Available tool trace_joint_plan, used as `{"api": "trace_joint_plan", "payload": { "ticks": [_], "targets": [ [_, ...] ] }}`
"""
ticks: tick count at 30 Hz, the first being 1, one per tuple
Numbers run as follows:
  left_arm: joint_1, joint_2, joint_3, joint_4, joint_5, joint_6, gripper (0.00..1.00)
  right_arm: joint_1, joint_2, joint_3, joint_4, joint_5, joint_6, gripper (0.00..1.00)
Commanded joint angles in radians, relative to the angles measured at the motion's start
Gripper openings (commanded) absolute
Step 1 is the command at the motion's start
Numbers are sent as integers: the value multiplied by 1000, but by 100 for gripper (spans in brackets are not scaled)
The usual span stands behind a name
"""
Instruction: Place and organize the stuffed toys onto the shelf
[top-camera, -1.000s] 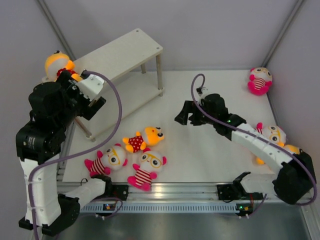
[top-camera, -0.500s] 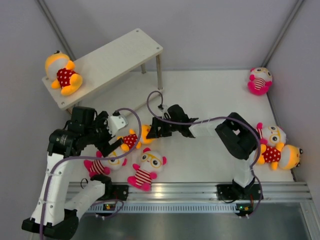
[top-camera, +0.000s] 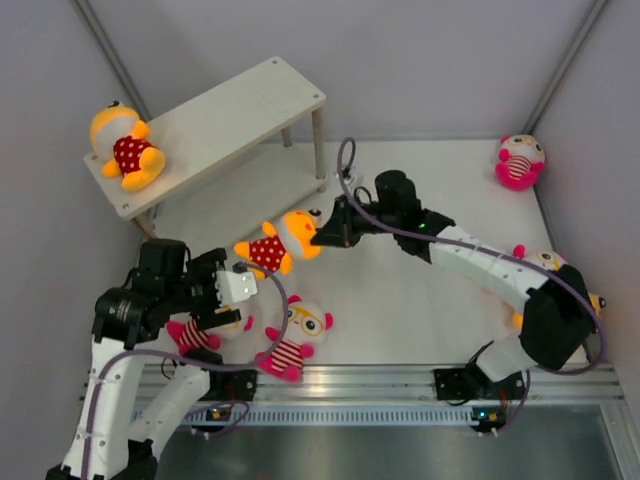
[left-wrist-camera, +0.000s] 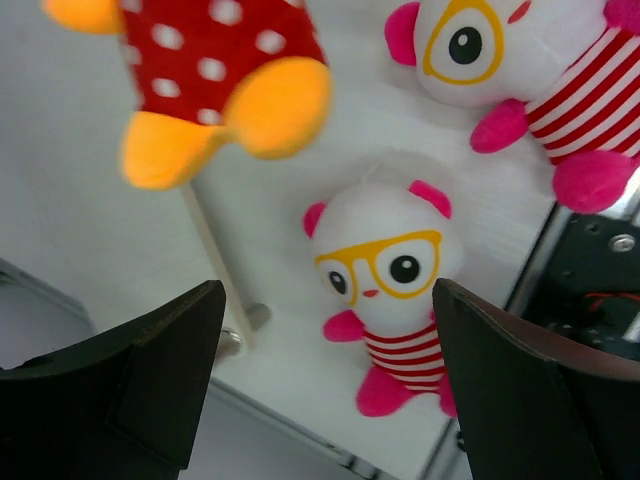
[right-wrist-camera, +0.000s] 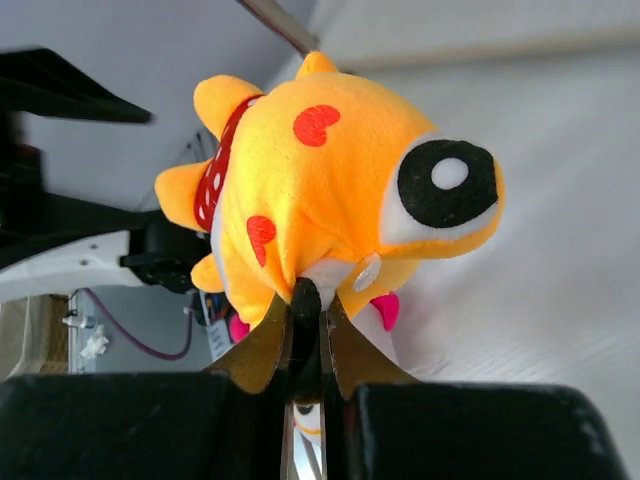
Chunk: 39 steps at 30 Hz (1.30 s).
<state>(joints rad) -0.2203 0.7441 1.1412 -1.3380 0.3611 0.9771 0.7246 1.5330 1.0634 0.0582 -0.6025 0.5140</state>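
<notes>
My right gripper (top-camera: 322, 235) (right-wrist-camera: 308, 300) is shut on the head of an orange-yellow stuffed toy (top-camera: 278, 243) (right-wrist-camera: 340, 190) in a red dotted shirt and holds it off the table in front of the shelf (top-camera: 240, 110). Another orange toy (top-camera: 125, 150) sits at the left end of the shelf's top board. My left gripper (top-camera: 238, 286) (left-wrist-camera: 330, 380) hangs open over a white-faced toy (top-camera: 200, 328) (left-wrist-camera: 385, 265) with glasses, touching nothing. A second white-faced toy (top-camera: 295, 335) (left-wrist-camera: 520, 70) lies beside it.
A pink-limbed toy (top-camera: 520, 160) lies at the far right corner. Two more toys (top-camera: 548, 262) lie partly hidden under my right arm at the right edge. A shelf leg (left-wrist-camera: 215, 270) stands close to my left fingers. Grey walls enclose the table.
The right gripper has shut on the orange toy and lifted it up and back toward the shelf. The left gripper has shifted slightly nearer, over the white-faced toy.
</notes>
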Motion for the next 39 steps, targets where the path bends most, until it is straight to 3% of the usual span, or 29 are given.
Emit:
{"api": "trace_joint_plan", "payload": {
  "ticks": [1,4,7,14,20,24,27,30,33,34,35,36,39],
  "targets": [
    [4,-141,-18,5,104,417,91,-44,-146,173,-249,-149,-199,0],
    [4,-181,0,22,206,531,92,-42,-169,291,-467,-181,-285,0],
    [4,-135,86,22,303,473,91,-28,-203,365,-589,-143,-331,0],
    [4,-130,144,22,342,509,89,-5,-237,406,-652,-123,-348,0],
    [4,-97,160,22,372,549,90,55,-226,421,-609,-114,-321,0],
    [4,-78,147,22,388,532,76,93,-202,444,-587,-103,-305,0],
    [4,-81,129,22,391,544,74,110,-180,463,-561,-109,-292,0],
    [4,-75,138,22,391,552,66,130,-154,487,-561,-111,-289,0],
    [4,-72,155,22,392,542,51,137,-142,492,-546,-108,-281,0],
    [4,-71,160,22,398,538,39,137,-139,492,-541,-106,-281,0],
    [4,-72,164,22,401,537,9,137,-139,491,-535,-108,-276,0],
    [4,-71,167,23,410,528,0,139,-134,492,-523,-112,-273,0],
    [4,-49,196,29,411,464,0,137,-129,495,-512,-91,-264,2]
  ]
}}
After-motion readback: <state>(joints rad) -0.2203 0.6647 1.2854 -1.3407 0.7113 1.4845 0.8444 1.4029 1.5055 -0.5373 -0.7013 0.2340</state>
